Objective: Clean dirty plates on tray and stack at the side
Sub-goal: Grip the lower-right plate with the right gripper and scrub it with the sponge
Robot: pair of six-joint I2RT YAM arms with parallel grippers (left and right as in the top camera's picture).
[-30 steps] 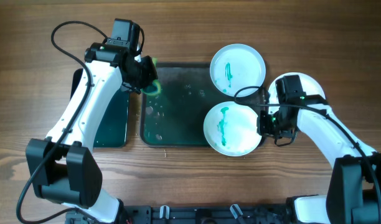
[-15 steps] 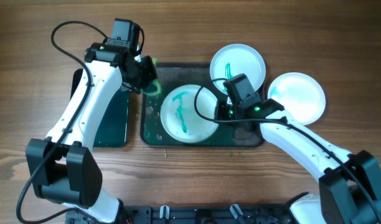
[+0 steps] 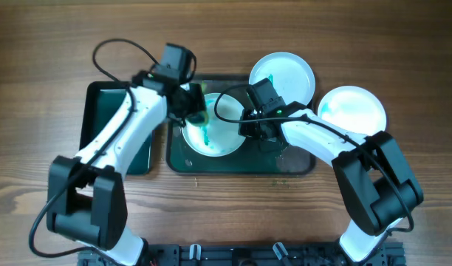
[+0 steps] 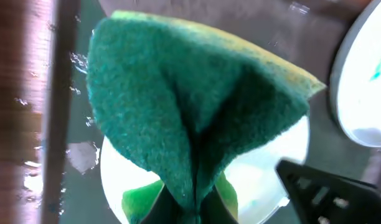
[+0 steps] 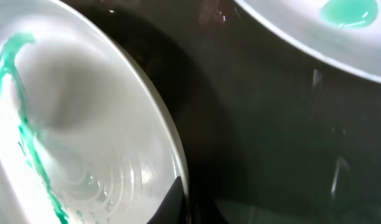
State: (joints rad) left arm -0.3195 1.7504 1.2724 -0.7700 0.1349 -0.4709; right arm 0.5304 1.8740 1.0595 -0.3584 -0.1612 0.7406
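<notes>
Nearest, the large dark grey-green rectangular tray [image 3: 211,165] now carries a round white plate streaked with teal [image 3: 227,134] in its left half; a second ago that plate sat at the tray's right end. The right gripper [image 3: 257,131] is clamped on the plate's right rim, steadying it. The left gripper [image 3: 199,111], pinching a folded green sponge [image 4: 197,106], has swung in from the tray's far-left corner over the plate, so scrubbing looks ready to begin. Beyond, a second streaked white plate [image 3: 283,75] waits at the tray's far-right corner, and a faintly tinted white plate [image 3: 353,112] lies on the wooden table [image 3: 49,44].
</notes>
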